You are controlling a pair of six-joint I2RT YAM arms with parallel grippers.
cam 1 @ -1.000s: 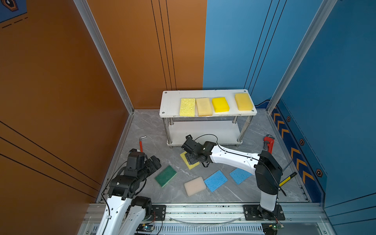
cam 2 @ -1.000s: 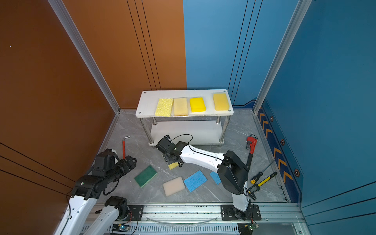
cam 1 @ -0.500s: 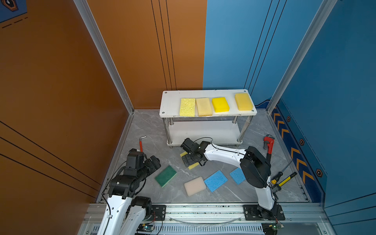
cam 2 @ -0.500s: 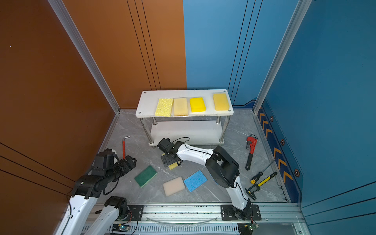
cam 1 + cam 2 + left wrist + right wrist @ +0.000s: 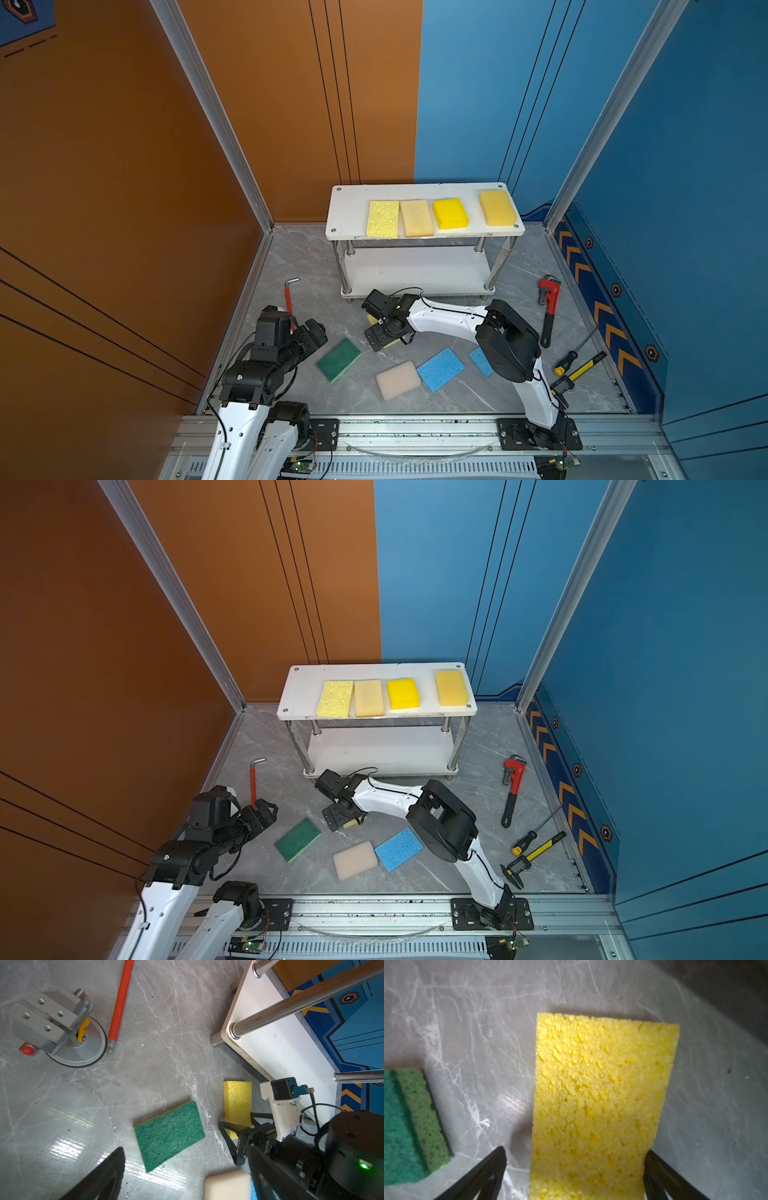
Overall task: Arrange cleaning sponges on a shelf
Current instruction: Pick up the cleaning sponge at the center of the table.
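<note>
Black left gripper: I see jaws apart, empty, in front of the shelf, past its left end.
Green sponge: flat on the table, in front of the shelf's left end.
Right gripper: jaws spread either side of the porous yellow sponge, unclamped, just in front of the shelf.
Beige sponge, blue sponge: side by side, farther in front.
Shelf top: four yellowish sponges.
</note>
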